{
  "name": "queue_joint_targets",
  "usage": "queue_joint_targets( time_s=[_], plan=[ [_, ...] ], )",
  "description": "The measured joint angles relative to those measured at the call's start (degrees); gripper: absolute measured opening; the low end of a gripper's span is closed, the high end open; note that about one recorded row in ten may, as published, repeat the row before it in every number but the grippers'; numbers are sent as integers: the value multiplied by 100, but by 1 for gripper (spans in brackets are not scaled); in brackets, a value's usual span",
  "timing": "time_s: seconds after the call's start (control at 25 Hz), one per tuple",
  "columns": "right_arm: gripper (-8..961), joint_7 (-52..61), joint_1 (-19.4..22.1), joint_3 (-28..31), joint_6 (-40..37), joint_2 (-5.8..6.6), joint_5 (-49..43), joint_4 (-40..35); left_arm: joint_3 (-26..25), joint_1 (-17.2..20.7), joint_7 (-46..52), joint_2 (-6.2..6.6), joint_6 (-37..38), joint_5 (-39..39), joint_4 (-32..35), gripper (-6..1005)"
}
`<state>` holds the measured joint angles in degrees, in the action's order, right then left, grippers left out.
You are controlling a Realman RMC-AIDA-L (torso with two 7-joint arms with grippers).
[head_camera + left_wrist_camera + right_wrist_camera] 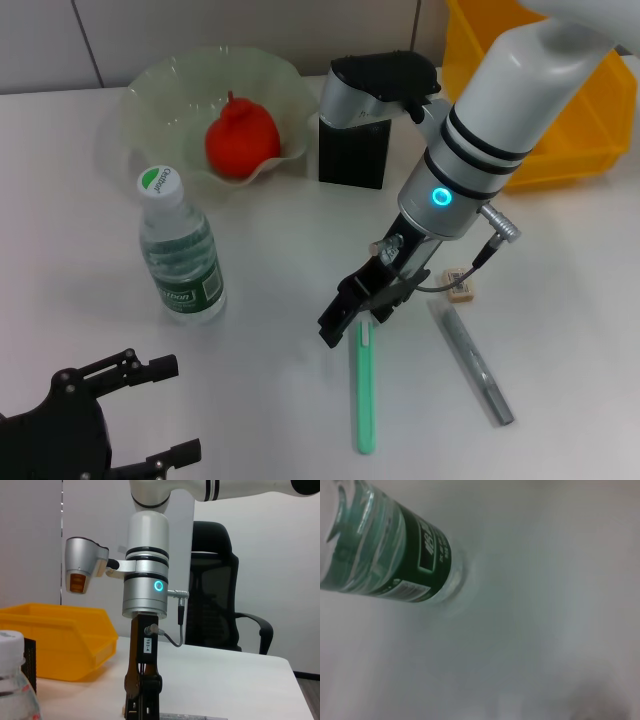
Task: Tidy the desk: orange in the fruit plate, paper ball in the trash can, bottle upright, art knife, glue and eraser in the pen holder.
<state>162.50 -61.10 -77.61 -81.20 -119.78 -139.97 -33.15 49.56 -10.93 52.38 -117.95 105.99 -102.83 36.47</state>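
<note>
From the head view I see the right gripper (350,312) lowered to the white worktop (270,330), its dark fingers directly over the upper end of a green pen-shaped tool (365,385) that lies lengthwise toward me; the fingers are spread, not closed on it. Beside that tool, to the right, lies a grey stick-shaped item (477,367), and the eraser (461,283) sits just beyond its far end, close to the right arm's wrist. The left gripper (165,410) rests at the near left corner with its 2 fingers spread apart and nothing between them. The bottle (180,250) stands upright on the left side of the worktop, cap up; the right wrist view shows its green label (420,560) close by. The orange (241,138) lies inside the fruit plate (165,90) at the far left. The pen holder (353,150) stands just right of the plate, partly hidden by the right arm's camera housing. The trash can (575,140) sits at the far right, behind the arm. I cannot locate the paper ball in any view.
</note>
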Motion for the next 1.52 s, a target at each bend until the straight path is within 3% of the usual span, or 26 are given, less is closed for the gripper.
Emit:
queue_joint_targets(
  time_s=[0.28,1.0,1.24,1.52],
  plan=[
    [791,56,22,-308,-43,-2,143,0,10,7,-11,-8,1,0,-14,785],
    [730,262,44,-372,22,-9,281,54,21,-20,-37,-9,6,0,-88,785],
    [493,617,-57,-769,96,-11,246,47,18,-47,-39,-12,2,0,-88,785],
    [401,669,-77,-809,149,-11,267,38,13,-52,-49,-17,1,0,-88,785]
  ],
)
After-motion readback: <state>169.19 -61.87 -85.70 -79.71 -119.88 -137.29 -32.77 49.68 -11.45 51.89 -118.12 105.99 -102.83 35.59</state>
